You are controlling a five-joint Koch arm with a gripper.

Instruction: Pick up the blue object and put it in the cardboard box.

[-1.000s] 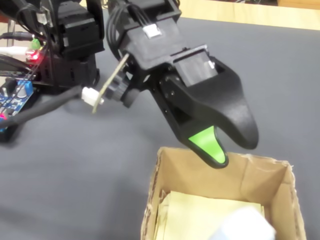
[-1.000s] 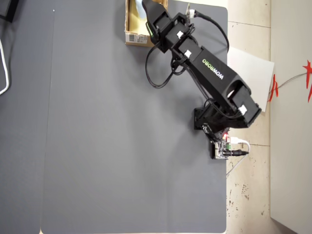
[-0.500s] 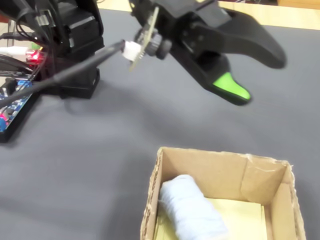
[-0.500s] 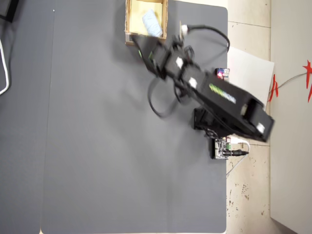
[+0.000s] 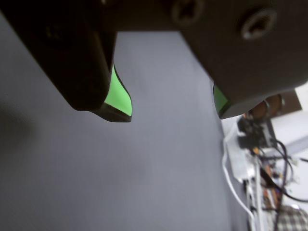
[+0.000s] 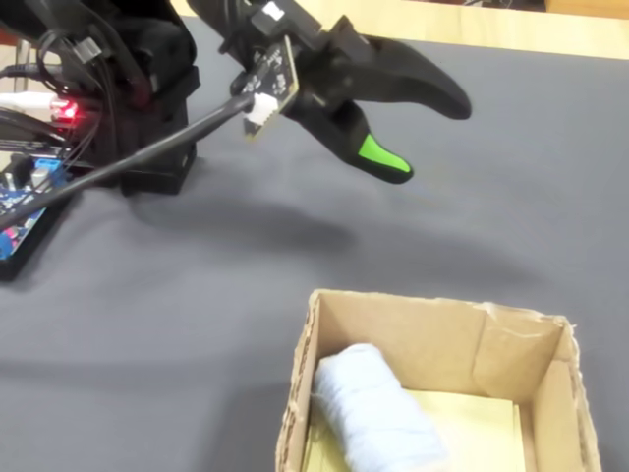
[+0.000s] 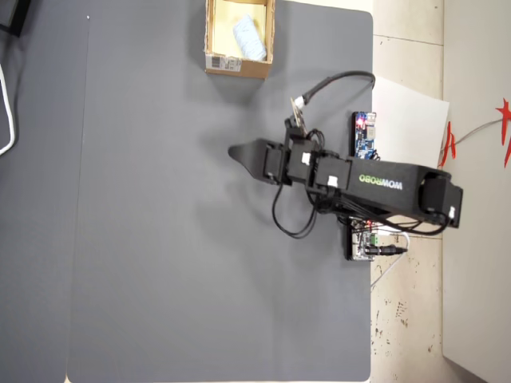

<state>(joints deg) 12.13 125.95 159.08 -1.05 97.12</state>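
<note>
Overhead view | blue object (image 7: 248, 36) lies already inside the cardboard box (image 7: 237, 67) at the mat's (image 7: 160, 239) top edge, long axis roughly up-down | my gripper (image 7: 239, 152) hangs below the box, well apart, over bare mat | jaws spread, nothing between them | I judge only retreat remains.

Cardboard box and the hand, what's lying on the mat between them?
Nothing: the overhead view shows only bare grey mat between the cardboard box and the hand.
</note>
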